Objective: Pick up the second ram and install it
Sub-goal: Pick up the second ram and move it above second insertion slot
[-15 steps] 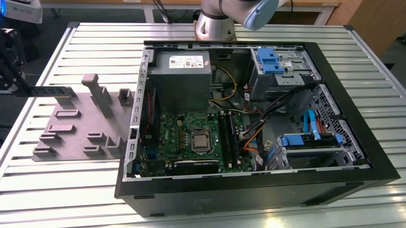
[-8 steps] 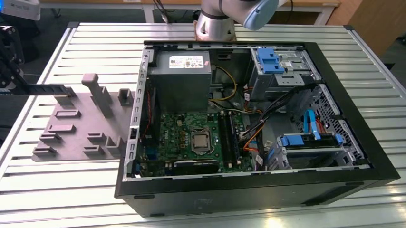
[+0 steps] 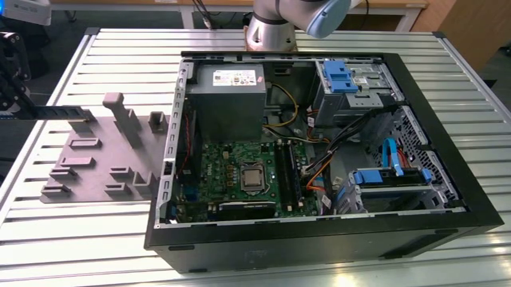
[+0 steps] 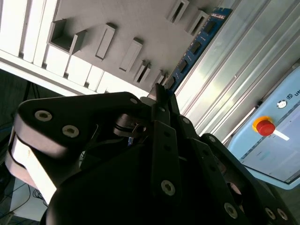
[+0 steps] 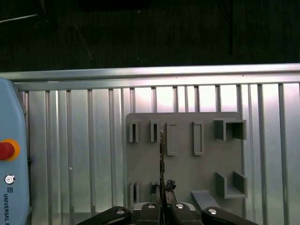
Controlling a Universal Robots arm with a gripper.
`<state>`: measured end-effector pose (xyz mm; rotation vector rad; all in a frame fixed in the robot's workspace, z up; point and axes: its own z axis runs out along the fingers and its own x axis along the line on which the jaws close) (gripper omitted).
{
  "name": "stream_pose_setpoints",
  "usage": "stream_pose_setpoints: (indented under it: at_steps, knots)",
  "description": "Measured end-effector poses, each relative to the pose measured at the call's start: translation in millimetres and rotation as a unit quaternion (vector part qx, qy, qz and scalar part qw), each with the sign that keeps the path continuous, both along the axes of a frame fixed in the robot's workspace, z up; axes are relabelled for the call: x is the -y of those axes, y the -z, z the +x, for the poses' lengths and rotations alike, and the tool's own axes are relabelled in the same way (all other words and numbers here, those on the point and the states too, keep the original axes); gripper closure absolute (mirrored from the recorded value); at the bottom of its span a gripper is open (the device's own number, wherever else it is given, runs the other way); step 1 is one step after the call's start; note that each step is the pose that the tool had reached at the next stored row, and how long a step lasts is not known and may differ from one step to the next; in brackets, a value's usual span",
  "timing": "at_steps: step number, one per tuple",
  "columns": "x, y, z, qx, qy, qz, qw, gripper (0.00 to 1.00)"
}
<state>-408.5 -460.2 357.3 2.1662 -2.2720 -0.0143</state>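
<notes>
The second ram (image 3: 68, 110), a thin dark-blue stick, hangs level above the grey holder plate (image 3: 88, 161) at the exterior view's left, clear of its slots. My gripper (image 3: 28, 107) is shut on one end of it. In the second wrist view the stick (image 4: 199, 40) runs away from the black fingers (image 4: 161, 101). The first wrist view shows it edge-on (image 5: 161, 154), pinched by the gripper (image 5: 163, 190) over the plate (image 5: 183, 164). The open computer case (image 3: 447, 143) lies at the exterior view's right, with the green motherboard (image 3: 219, 161) and its long black memory slots (image 3: 289, 173) inside.
Inside the case are a grey power supply (image 3: 226, 98), blue-handled drive cages (image 3: 347, 84) and loose cables (image 3: 319, 161). The arm's base (image 3: 270, 33) stands behind the case. A light-blue pendant with a red button (image 4: 264, 126) lies on the slatted metal table (image 3: 80, 239).
</notes>
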Motion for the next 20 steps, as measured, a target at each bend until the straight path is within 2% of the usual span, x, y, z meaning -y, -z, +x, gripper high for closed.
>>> stream_pose_setpoints:
  at_steps: [6, 20]
  knots:
    - [0.0, -1.4, 0.1, -0.0001, 0.0, 0.0, 1.0, 0.86]
    - [0.0, -13.4, 0.1, 0.0, 0.0, 0.0, 1.0, 0.86]
